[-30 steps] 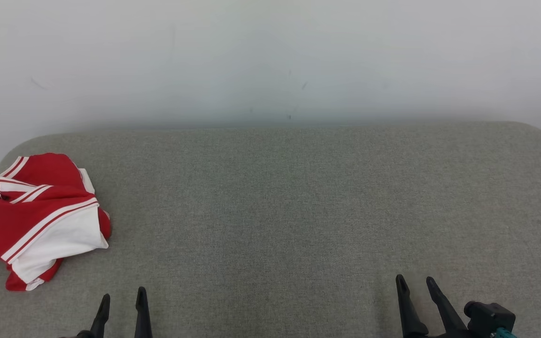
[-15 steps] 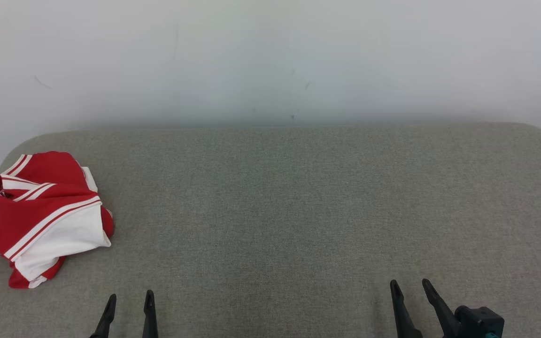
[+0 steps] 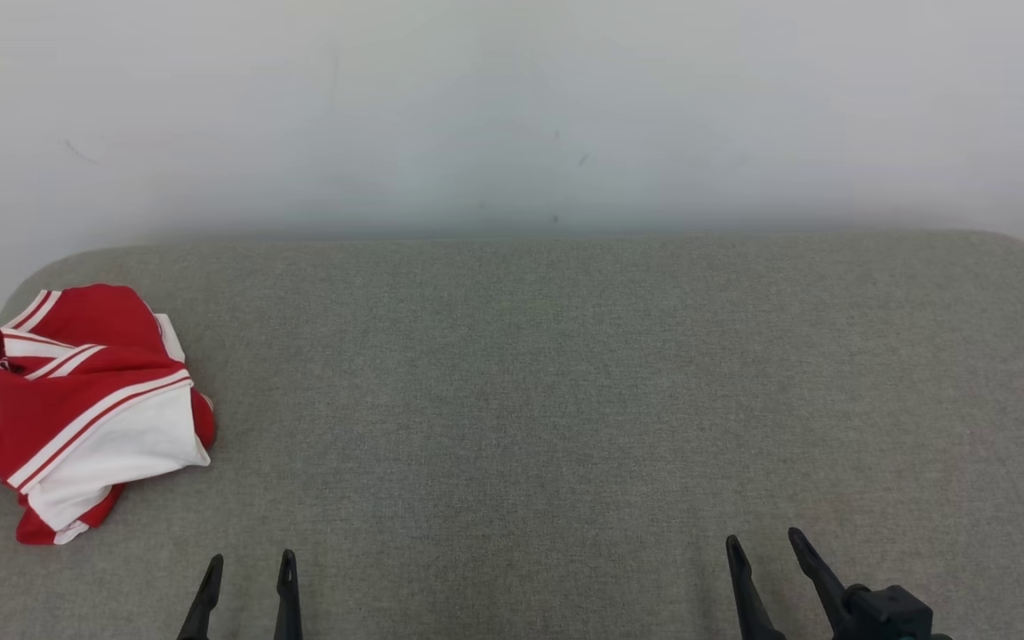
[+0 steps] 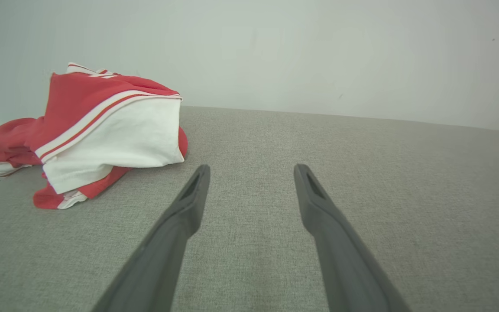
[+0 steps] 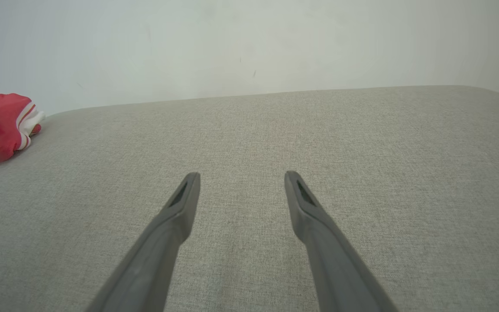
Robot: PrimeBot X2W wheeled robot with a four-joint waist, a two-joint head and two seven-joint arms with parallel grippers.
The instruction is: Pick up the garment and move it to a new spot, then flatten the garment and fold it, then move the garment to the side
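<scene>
Head view: the garment (image 3: 76, 400), red with white bands, lies crumpled at the left end of the grey table (image 3: 565, 373), toward its far edge. The left claw (image 3: 250, 560) is over the table's near edge, left of centre, with its fingers spread and empty. The right claw (image 3: 763, 538) is over the same edge, toward the table's right end, and is likewise spread and empty. Neither claw touches the garment. Left wrist view: the garment sits heaped on the table, with a white panel facing the claw. A pale wall (image 3: 512, 107) stands behind the table.
</scene>
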